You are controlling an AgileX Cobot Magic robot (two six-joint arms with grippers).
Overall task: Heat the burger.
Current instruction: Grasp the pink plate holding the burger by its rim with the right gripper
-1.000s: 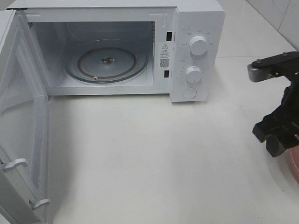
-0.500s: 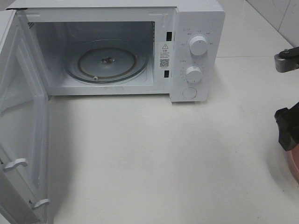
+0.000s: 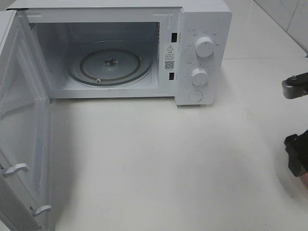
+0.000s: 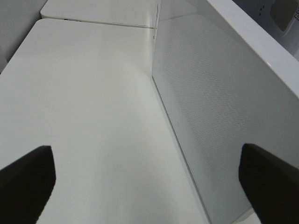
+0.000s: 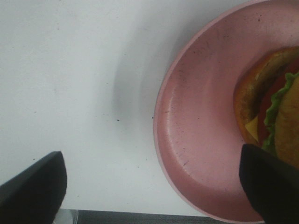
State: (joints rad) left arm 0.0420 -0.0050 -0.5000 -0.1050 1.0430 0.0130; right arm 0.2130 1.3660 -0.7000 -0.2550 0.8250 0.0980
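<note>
The burger [image 5: 275,107] lies on a round pink plate [image 5: 201,140] in the right wrist view, cut off by the frame edge; bun, green lettuce, tomato and cheese show. My right gripper [image 5: 152,191] hangs open above the plate's rim, one finger over the bare table and the other over the plate beside the burger, holding nothing. In the high view only part of the right arm [image 3: 297,154] shows at the right edge. The left gripper [image 4: 149,186] is open and empty over the table beside the microwave door [image 4: 219,116].
The white microwave [image 3: 202,53] stands at the back with its door [image 3: 19,144] swung wide to the left. A glass turntable [image 3: 109,65] sits bare inside. Two dials and a button are on its right panel. White tabletop stretches in front.
The right arm has drawn back toward the right edge of the high view and sunk lower. Its jaws have spread wider. The left side looks unchanged.
</note>
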